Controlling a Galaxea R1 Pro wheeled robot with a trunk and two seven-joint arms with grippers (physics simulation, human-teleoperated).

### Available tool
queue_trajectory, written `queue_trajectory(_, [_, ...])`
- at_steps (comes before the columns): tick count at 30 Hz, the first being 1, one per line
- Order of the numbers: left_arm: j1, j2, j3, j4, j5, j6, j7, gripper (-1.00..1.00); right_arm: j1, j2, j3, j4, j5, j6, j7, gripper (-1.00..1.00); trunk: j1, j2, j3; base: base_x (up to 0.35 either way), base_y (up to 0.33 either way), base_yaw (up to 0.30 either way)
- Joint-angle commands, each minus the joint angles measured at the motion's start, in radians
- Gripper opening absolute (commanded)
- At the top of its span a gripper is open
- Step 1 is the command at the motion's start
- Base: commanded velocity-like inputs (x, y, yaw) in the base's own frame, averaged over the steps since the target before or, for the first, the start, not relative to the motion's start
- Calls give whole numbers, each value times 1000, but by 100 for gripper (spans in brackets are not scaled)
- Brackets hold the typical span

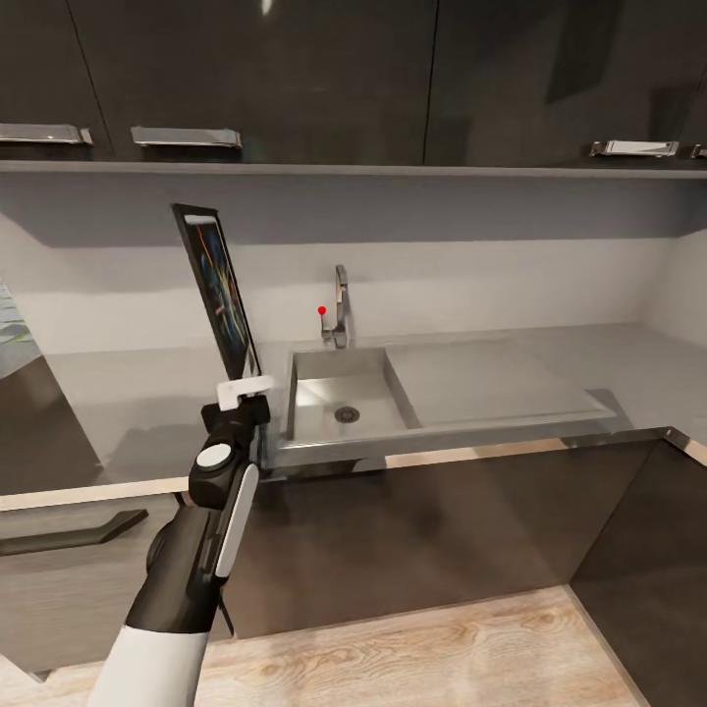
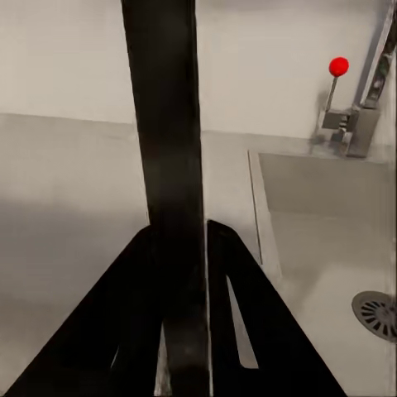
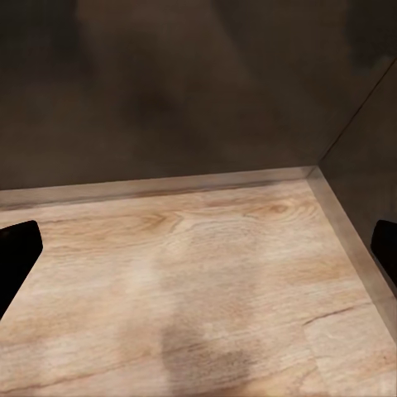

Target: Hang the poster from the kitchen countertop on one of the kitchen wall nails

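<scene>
At the left hand: the left gripper (image 1: 244, 391) is clamped on the lower edge of the poster (image 1: 218, 285), its dark fingers closed against the frame just above the kitchen countertop (image 1: 137, 412).
Grip check, left wrist view: both dark fingers (image 2: 248, 331) sit flush on either side of the poster's thin black edge (image 2: 169, 165), with no gap showing (a pinch on the frame only, so a narrow hold).
Poster attitude: upright and tipped slightly back toward the wall, seen nearly edge-on from the head, artwork facing the robot's right; it appears clear of the counter, though contact at the bottom edge cannot be ruled out.
Right hand: the right gripper (image 3: 198, 248) hangs low with its fingers spread wide, nothing between them, over the wood floor (image 3: 190, 281) beside the dark cabinet fronts (image 3: 190, 91).
Surroundings: the sink (image 1: 339, 393) lies just right of the held poster, with the faucet (image 1: 340, 306) and its red-tipped lever (image 1: 321, 310) behind; upper cabinets (image 1: 295, 79) overhang the wall.
Wall nail: none can be made out on the pale wall (image 1: 471, 285).
Step in hand, as judged: carry-off after pickup, hanging not yet begun.
Recommendation: lift straight up before turning, keep the poster's top below the cabinet underside, and swing it away from the faucet.
Risk: the tall panel held by one edge may pivot in the pinch; move slowly and keep it vertical.
</scene>
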Motion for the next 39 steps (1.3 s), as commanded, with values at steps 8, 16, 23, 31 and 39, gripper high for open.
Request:
queue_trajectory(8, [-1,0,-9,-17,1,11,5,-100,0,-1,0,-4,9,0,-9,100,0,0,-1,0,0,0])
queue_trajectory(16, [-1,0,-36,-26,1,12,5,-100,0,-1,0,-6,9,0,-8,100,0,0,-1,0,0,0])
queue_trajectory(23, [-1,0,-47,-29,1,12,5,-100,0,-1,0,-9,9,0,-9,100,0,0,-1,-99,0,0])
queue_trajectory(31, [-1,0,-48,-29,1,12,5,-100,0,-1,0,-10,9,0,-10,100,0,0,-1,-301,0,0])
queue_trajectory(39, [-1,0,-49,-29,2,12,5,-100,0,-1,0,-9,10,0,-10,100,0,0,-1,-332,0,0])
